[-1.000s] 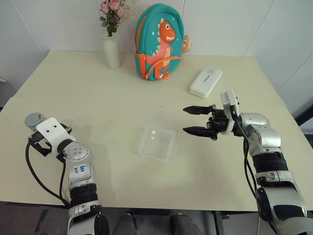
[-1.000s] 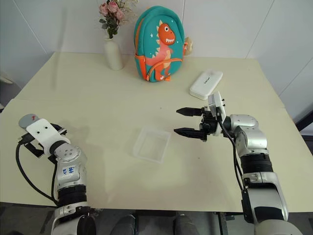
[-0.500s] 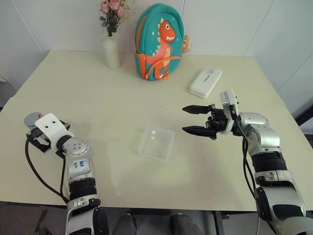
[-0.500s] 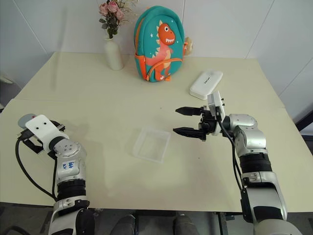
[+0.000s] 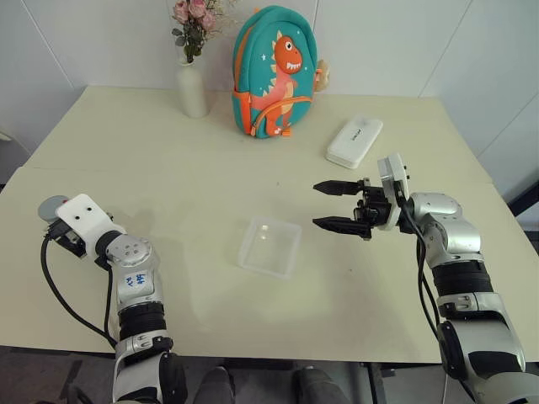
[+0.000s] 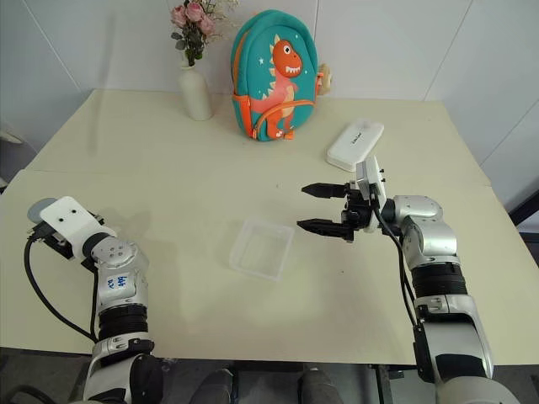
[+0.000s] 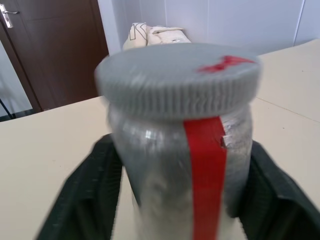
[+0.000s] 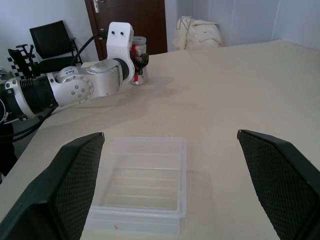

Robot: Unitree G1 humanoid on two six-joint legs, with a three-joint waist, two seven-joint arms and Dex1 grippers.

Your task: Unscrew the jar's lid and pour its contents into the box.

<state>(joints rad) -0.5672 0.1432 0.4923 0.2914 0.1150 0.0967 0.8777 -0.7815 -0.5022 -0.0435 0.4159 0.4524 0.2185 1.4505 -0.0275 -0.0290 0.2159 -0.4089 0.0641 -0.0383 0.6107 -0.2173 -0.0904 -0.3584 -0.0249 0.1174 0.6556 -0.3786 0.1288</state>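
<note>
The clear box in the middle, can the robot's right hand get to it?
Probably yes. The right hand hangs open just beside the box, with bare table between them and nothing in the way.

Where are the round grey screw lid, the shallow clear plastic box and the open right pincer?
Round grey screw lid point(image 7: 177, 80): left wrist view, ribbed side edge.
Shallow clear plastic box point(image 5: 253, 256): left eye view, left wall.
Right pincer point(image 5: 333, 205): left eye view, between its fingertips.
</note>
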